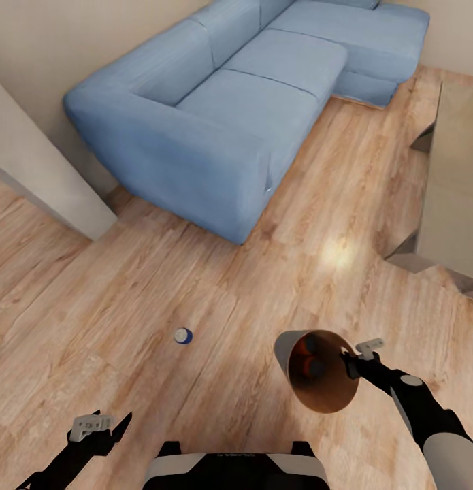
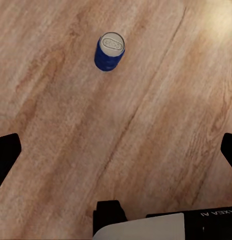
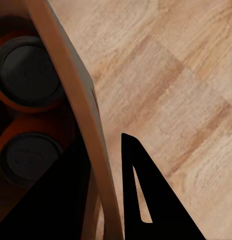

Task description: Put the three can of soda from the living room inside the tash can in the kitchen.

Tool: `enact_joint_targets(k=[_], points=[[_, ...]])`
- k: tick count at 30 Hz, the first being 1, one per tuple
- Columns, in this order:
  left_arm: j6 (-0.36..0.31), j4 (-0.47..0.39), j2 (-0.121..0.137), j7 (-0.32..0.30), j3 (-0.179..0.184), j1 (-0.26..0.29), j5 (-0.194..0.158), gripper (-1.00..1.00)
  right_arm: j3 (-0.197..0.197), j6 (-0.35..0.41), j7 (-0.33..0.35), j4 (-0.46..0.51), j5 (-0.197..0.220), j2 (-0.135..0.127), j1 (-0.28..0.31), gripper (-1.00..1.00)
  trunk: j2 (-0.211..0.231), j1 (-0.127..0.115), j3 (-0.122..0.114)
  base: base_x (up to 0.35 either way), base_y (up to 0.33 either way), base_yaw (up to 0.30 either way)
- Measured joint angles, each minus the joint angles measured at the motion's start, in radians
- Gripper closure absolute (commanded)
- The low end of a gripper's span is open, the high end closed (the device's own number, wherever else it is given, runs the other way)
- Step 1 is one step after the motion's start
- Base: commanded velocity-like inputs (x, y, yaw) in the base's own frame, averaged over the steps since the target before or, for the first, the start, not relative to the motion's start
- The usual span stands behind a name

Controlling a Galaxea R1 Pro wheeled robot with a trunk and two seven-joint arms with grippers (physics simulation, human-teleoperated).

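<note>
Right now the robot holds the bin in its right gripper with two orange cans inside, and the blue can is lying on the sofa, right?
Not quite. The blue can stands upright on the wood floor, not on the sofa; the head view shows it. The rest holds: the right gripper grips the bin by its rim, with two orange cans inside.

Your right gripper (image 1: pixel 350 365) grips the rim of the tash can (image 1: pixel 322 381) — two orange cans (image 1: pixel 307 358) inside; the blue can (image 1: pixel 183 335) stands on the wood floor (image 1: pixel 195 272) ahead of your spread left gripper (image 1: pixel 103 427).
</note>
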State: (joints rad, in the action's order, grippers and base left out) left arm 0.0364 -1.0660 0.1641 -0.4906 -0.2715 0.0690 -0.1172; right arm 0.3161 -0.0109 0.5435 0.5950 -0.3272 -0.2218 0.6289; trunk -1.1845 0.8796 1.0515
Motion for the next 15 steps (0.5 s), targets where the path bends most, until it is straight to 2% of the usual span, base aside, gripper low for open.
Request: enact_joint_targets(k=[6, 11, 15], points=[[-0.006, 0.001, -0.001, 0.004, 0.001, 0.001, 0.002, -1.0, 0.03, 0.002, 0.009, 0.023, -0.002, -0.007, 0.0, 1.0, 0.0, 0.0, 0.003, 0.256, 0.238, -0.149], [-0.019, 0.001, -0.001, 0.006, 0.002, 0.001, 0.002, -1.0, 0.086, 0.003, 0.01, 0.033, -0.003, -0.012, 0.0, 1.0, 0.0, 0.0, 0.004, 0.282, 0.202, -0.229], [-0.02, 0.001, -0.001, 0.006, 0.003, 0.002, 0.003, -1.0, 0.097, 0.003, 0.011, 0.034, -0.003, -0.013, 0.001, 1.0, 0.0, 0.0, 0.004, 0.293, 0.178, -0.243]])
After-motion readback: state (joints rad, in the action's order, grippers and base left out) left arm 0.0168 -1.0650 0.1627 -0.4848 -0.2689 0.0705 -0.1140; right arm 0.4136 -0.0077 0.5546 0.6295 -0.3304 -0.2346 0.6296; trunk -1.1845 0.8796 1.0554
